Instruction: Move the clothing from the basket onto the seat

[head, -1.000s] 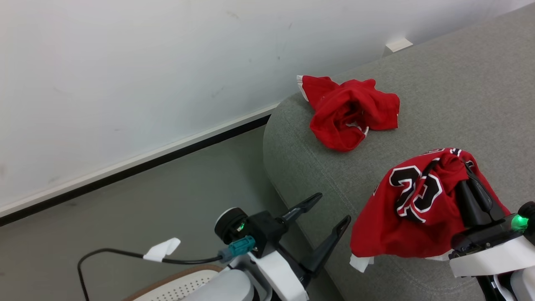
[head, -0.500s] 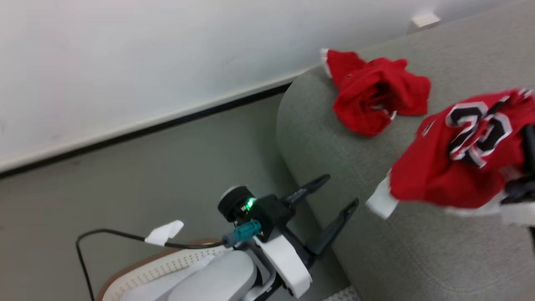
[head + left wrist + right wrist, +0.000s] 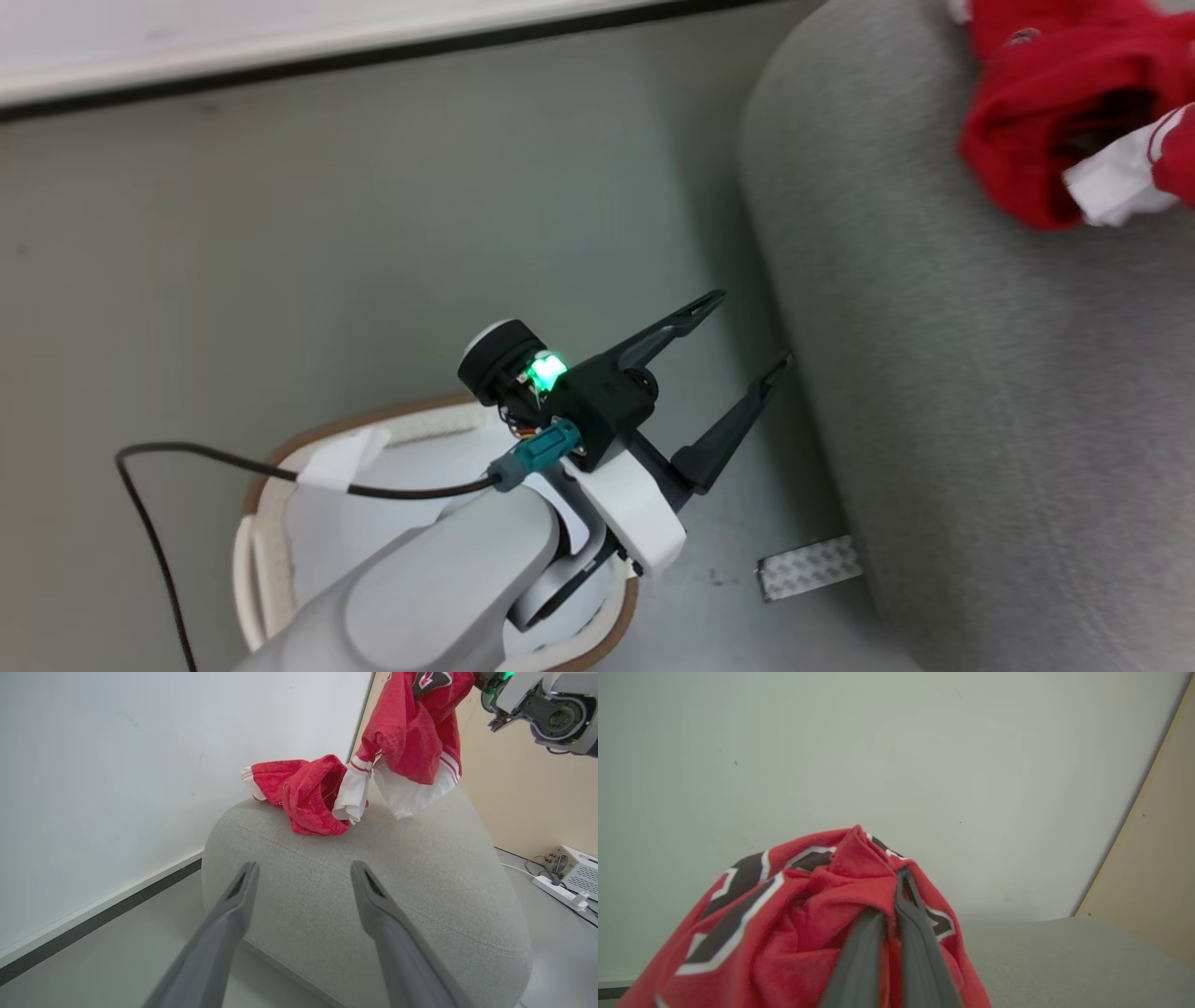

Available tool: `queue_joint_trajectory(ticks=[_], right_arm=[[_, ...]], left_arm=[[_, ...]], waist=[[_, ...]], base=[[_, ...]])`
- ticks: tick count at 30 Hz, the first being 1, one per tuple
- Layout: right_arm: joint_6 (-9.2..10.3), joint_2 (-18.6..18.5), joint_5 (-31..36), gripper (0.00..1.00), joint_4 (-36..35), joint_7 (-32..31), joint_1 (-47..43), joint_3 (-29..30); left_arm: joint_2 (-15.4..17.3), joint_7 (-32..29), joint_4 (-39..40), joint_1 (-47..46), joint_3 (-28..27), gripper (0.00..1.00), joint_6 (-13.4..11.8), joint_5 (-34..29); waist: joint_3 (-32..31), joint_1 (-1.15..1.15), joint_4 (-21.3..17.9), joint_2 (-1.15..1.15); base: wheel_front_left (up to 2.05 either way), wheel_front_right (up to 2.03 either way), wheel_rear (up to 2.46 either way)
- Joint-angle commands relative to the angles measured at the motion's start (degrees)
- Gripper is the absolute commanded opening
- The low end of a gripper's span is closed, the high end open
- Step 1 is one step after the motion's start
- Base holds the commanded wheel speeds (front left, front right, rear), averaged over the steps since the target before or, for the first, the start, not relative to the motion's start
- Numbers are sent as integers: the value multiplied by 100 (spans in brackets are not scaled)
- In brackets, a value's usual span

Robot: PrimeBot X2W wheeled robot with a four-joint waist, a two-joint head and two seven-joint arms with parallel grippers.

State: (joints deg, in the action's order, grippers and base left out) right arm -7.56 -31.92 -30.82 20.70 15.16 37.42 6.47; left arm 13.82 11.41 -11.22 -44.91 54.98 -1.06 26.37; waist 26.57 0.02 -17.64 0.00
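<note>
I am holding a red jersey [image 3: 784, 914] in my right gripper [image 3: 900, 877], whose two fingers are pressed together on a bunched fold near the black-and-white number. My left gripper [image 3: 752, 327] is hanging with its fingers spread wide and nothing between them, just beside the rounded end of the seat [image 3: 934, 373] and above the basket [image 3: 261, 560].

The cloth is looking light and limp. It is draping straight down from the pinch, so I am judging that it will slump wherever I let go, and a gathered fold is the sensible place to hold it.

The left wrist view is giving me what the others are not: the jersey [image 3: 411, 723] is dangling above the seat [image 3: 373, 933], its white hem beside or touching a second red garment [image 3: 308, 788] that is lying crumpled on the cushion near the wall end. I cannot tell which. The right wrist view is showing me the pinch point itself. The head view is showing me the basket's pale lining beside my forearm, and the crumpled garment [image 3: 1036, 140] at the top right.
</note>
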Motion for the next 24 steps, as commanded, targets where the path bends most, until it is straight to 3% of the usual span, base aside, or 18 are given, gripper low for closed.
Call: queue_joint_trajectory(ticks=[1,7,12,16,17,18,19,20,24], right_arm=[[15,-130,28,0,295,-3,118,-42],[15,-314,-64,0,1339,-4,212,-427],[15,-305,-383,0,2714,-235,386,-910],[15,-301,-591,0,3181,-443,492,-1276],[15,-308,-631,13,3237,-470,511,-1353],[15,-308,-631,13,3237,-470,511,-1353],[15,-341,-709,49,3341,-501,543,-1522],[15,-326,-765,100,3403,-540,554,-1606],[15,-358,-876,100,3513,-625,509,-1873]], left_arm=[[61,20,10,-88,-19,100,-31,-34],[47,95,-32,-79,-44,100,-68,-29],[10,174,-99,-84,-71,100,-83,25],[78,241,-145,6,-193,100,-163,90],[89,260,-152,48,-208,100,-171,115],[89,260,-152,48,-208,100,-171,115],[101,265,-163,127,-235,100,-176,168],[115,277,-172,161,-248,100,-182,178],[140,293,-217,306,-273,100,-193,216]], waist=[[496,-2,499,0],[574,-2,714,0],[469,-2,808,0],[285,-2,794,0],[215,-2,784,0],[215,-2,784,0],[61,-2,754,0],[-28,-2,733,0],[-338,-2,675,0]], base=[[0,0,0],[0,0,0],[0,0,0],[0,0,0],[0,0,0],[0,0,0],[0,0,0],[0,0,0],[0,0,0]])
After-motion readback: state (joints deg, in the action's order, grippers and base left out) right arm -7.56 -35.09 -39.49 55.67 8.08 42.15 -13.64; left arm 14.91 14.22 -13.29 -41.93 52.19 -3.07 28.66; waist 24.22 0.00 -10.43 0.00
